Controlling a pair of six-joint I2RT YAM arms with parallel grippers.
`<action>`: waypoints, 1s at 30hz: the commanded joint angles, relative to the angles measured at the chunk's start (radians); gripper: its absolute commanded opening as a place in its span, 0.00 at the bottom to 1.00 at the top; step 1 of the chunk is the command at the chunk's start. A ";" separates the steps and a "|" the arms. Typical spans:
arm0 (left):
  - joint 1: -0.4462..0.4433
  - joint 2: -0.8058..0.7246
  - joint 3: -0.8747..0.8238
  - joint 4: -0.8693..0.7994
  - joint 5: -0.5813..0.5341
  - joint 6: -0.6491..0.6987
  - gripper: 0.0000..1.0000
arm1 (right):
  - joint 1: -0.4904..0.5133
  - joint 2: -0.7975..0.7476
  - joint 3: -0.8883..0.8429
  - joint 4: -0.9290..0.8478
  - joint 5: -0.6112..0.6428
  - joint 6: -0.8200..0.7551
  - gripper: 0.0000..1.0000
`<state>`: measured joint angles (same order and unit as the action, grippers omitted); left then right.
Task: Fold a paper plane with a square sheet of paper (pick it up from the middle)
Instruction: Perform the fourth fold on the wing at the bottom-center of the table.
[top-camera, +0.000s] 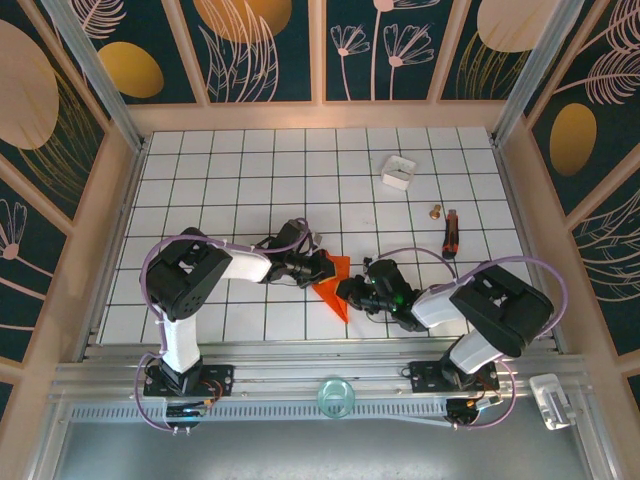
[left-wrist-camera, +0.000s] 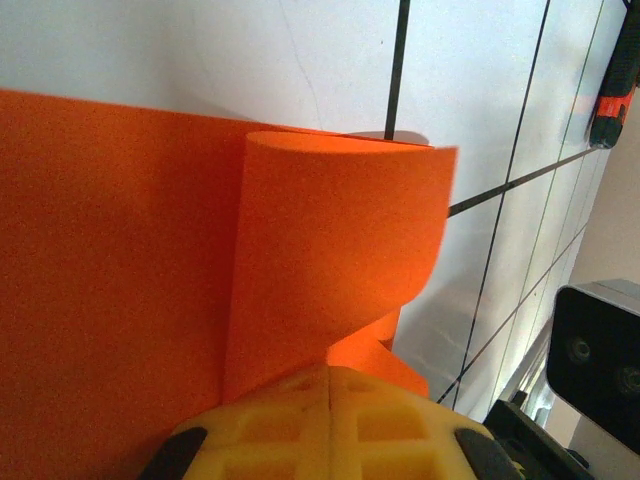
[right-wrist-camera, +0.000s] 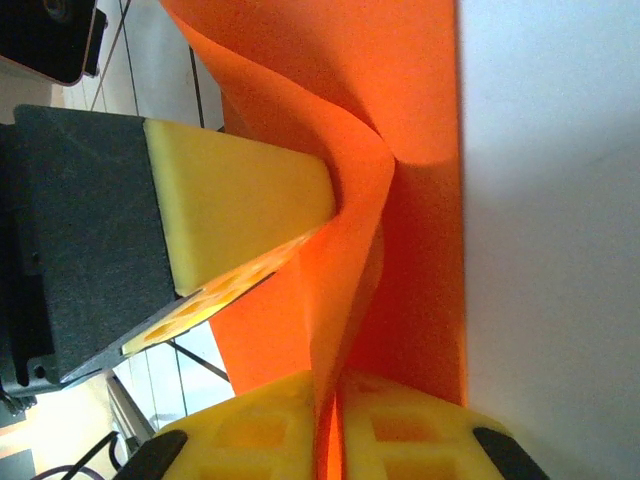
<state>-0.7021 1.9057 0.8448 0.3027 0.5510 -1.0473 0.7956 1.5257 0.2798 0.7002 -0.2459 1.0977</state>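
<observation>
White gridded tiles cover the tabletop (top-camera: 250, 170), which is walled by dark panels painted with gold leaves. At its near middle the left gripper (top-camera: 322, 267) is seen with its jaws pressed together on an edge of the orange-red sheet of paper (top-camera: 333, 290). In the left wrist view the yellow pads (left-wrist-camera: 400, 420) are shut flush, and a flap of the paper is curled up just beyond them. The right gripper (right-wrist-camera: 328, 415) is brought in from the opposite side, its jaws opening around a thin fold of the same sheet, which lies between its two yellow pads. One finger of the left gripper is pressed against the raised fold there. The sheet is held as a creased triangle between the two grippers, low over the tiles. Farther off, a small white box (top-camera: 397, 172) is set near the far edge, and a red-and-black tool (top-camera: 451, 232) and a small brass piece (top-camera: 435, 211) are laid well apart from the paper, to the right
</observation>
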 joint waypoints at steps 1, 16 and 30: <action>0.009 0.044 -0.003 -0.048 -0.045 0.032 0.04 | 0.008 -0.019 -0.020 -0.184 0.050 -0.038 0.14; 0.009 0.047 -0.002 -0.050 -0.042 0.036 0.03 | 0.020 -0.089 0.018 -0.222 0.022 -0.119 0.18; 0.010 0.049 -0.001 -0.053 -0.039 0.035 0.03 | 0.010 0.006 0.082 -0.148 -0.063 -0.154 0.20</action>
<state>-0.6994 1.9087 0.8459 0.3035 0.5610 -1.0393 0.8062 1.5208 0.3504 0.5793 -0.2951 0.9737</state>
